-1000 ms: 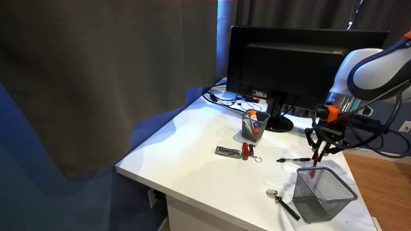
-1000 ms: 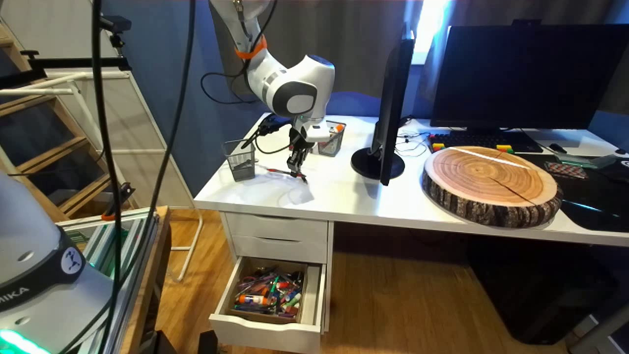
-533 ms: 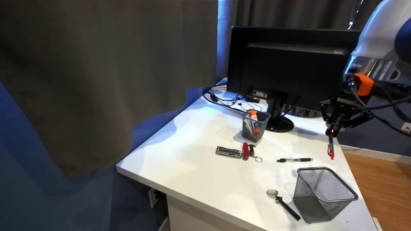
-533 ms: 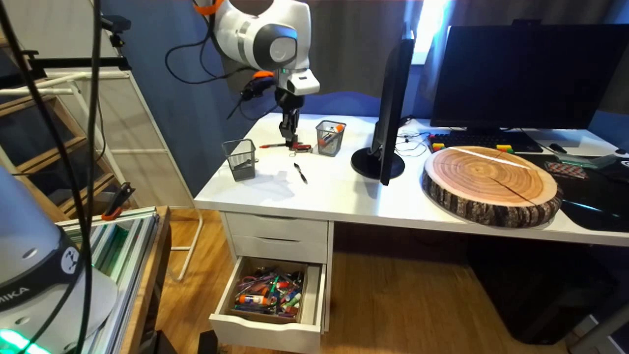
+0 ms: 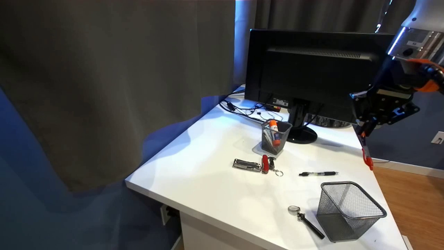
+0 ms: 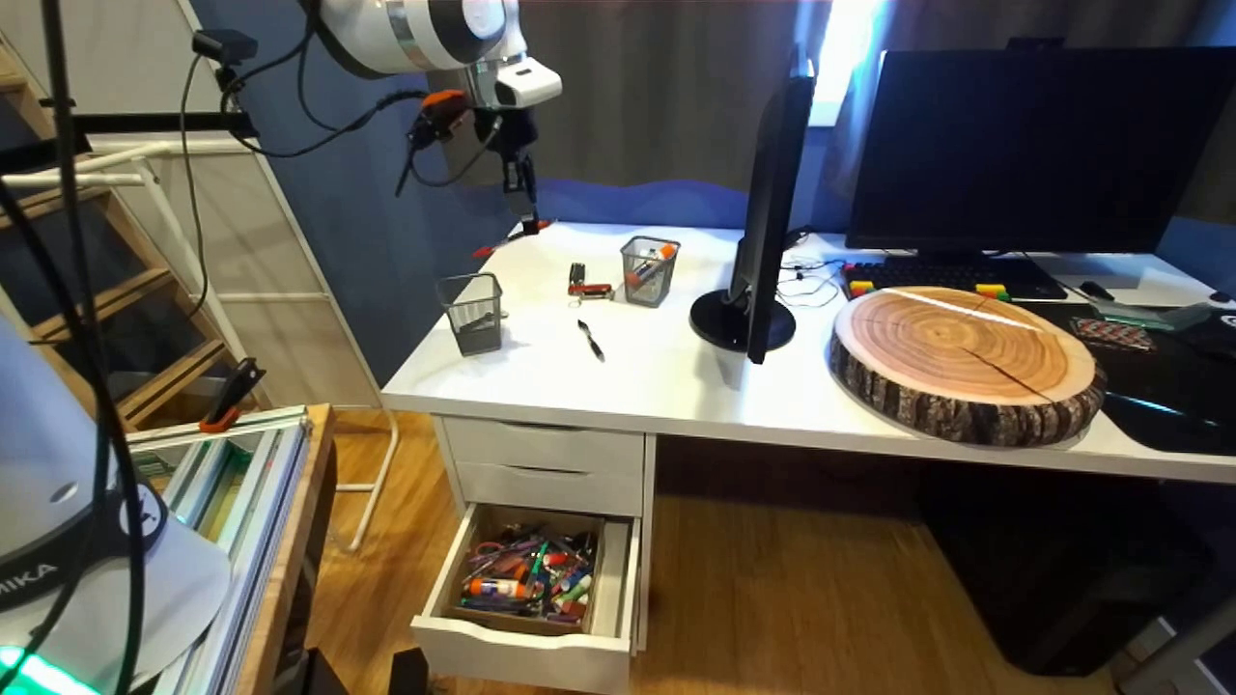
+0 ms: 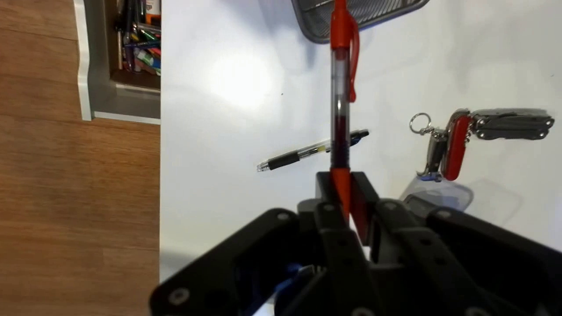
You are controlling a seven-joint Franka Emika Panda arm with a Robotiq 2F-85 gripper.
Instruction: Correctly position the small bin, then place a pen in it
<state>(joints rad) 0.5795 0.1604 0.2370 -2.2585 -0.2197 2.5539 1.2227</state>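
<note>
A grey wire-mesh bin [image 5: 359, 227] stands upright on the desk corner; it looks empty. It shows in both exterior views [image 6: 478, 333], and partly at the top of the wrist view [image 7: 382, 13]. My gripper [image 5: 367, 127] is raised above the desk, higher than this bin and apart from it [image 6: 529, 224]. In the wrist view its fingers [image 7: 341, 188] are shut on the end of a red pen [image 7: 340, 87]. The pen sticks out with its clip end away from the fingers. A black-grip pen [image 7: 283, 160] lies on the desk [image 5: 318, 173].
A second mesh bin [image 5: 285, 137] holding a glue stick stands near the monitor base [image 5: 302, 134]. A red pocket knife [image 5: 265, 164], a multi-tool [image 5: 247, 165] and a loupe with a black handle [image 5: 312, 225] lie on the desk. An open drawer [image 6: 526, 652] is below.
My gripper has risen from low over the black-grip pen, carrying the red pen up and, in an exterior view, to the left. The bins and desk items have not moved.
</note>
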